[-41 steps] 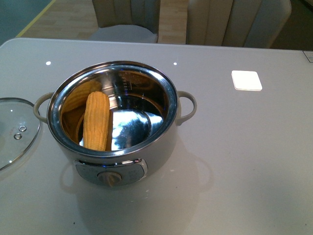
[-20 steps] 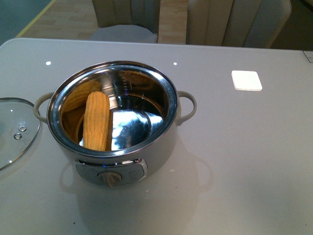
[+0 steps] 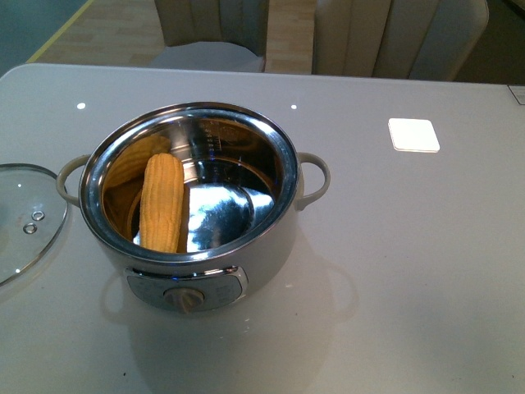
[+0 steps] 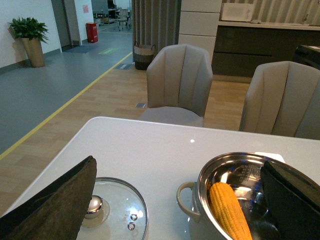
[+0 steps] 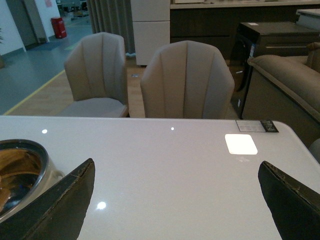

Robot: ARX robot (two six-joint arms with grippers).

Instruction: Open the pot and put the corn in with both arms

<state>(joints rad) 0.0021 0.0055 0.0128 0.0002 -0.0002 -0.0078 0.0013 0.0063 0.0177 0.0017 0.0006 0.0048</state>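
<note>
Only the right tool has opened since the earlier frames. Corn point(image 3: 162, 203) is lying inside the pot point(image 3: 246, 263) on the desk point(image 3: 410, 246), lid point(image 3: 20, 222) sitting just beside it (knob up). Left tool point(image 4: 175, 200) and right tool point(image 5: 175, 200) are both hanging wide apart, gripping nothing.

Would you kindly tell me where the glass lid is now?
In the front view, the glass lid lies flat on the table at the left edge, beside the open pot.
</note>
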